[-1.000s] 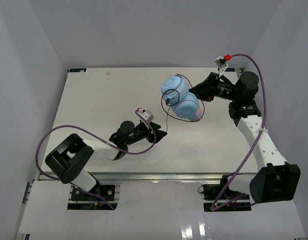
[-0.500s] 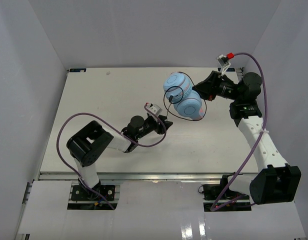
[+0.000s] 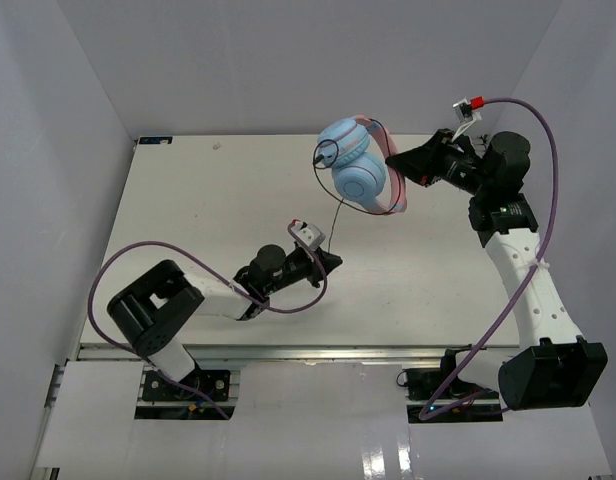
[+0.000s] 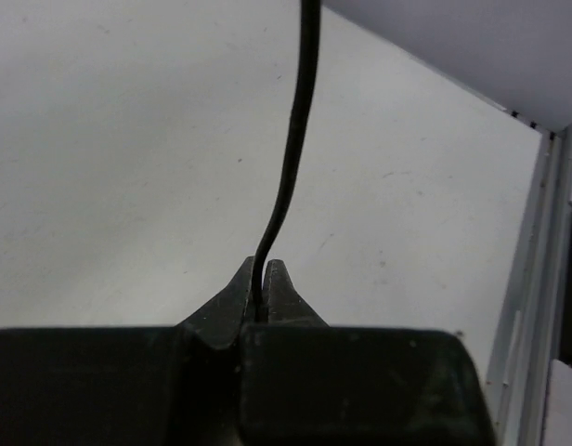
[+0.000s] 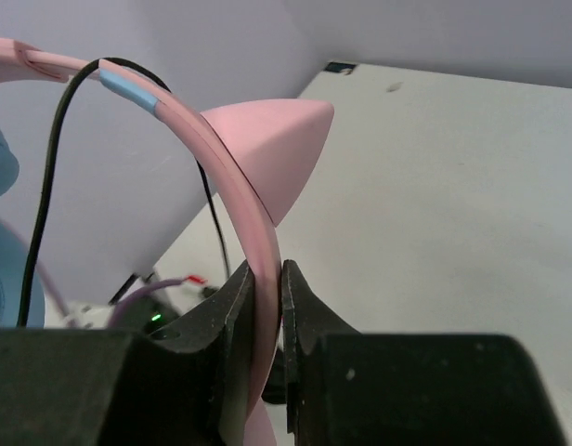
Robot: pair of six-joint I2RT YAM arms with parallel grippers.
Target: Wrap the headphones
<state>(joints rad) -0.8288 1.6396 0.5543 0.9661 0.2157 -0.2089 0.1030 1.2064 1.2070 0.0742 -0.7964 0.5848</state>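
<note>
The headphones point(image 3: 354, 168) hang above the back of the table, two light-blue earcups folded together under a pink headband point(image 5: 232, 214) with a cat ear. My right gripper point(image 3: 396, 160) is shut on that headband, its jaws pinching the pink strip point(image 5: 266, 288). A thin black cable point(image 3: 334, 215) loops round the earcups and drops down to my left gripper point(image 3: 332, 261), which sits low over the table's middle. In the left wrist view the jaws are shut on the cable point(image 4: 288, 167), which rises straight up from the fingertips point(image 4: 260, 279).
The white table point(image 3: 188, 200) spreads out to the left and back. Purple robot cables point(image 3: 138, 255) arc beside the left arm and another point(image 3: 548, 170) over the right arm. Grey walls close in on three sides. The table's metal front edge point(image 3: 308, 350) runs near the arm bases.
The left gripper has closed onto the black cable. The right arm has lifted the headphones higher and toward the back, so the cable now runs taut between them.
</note>
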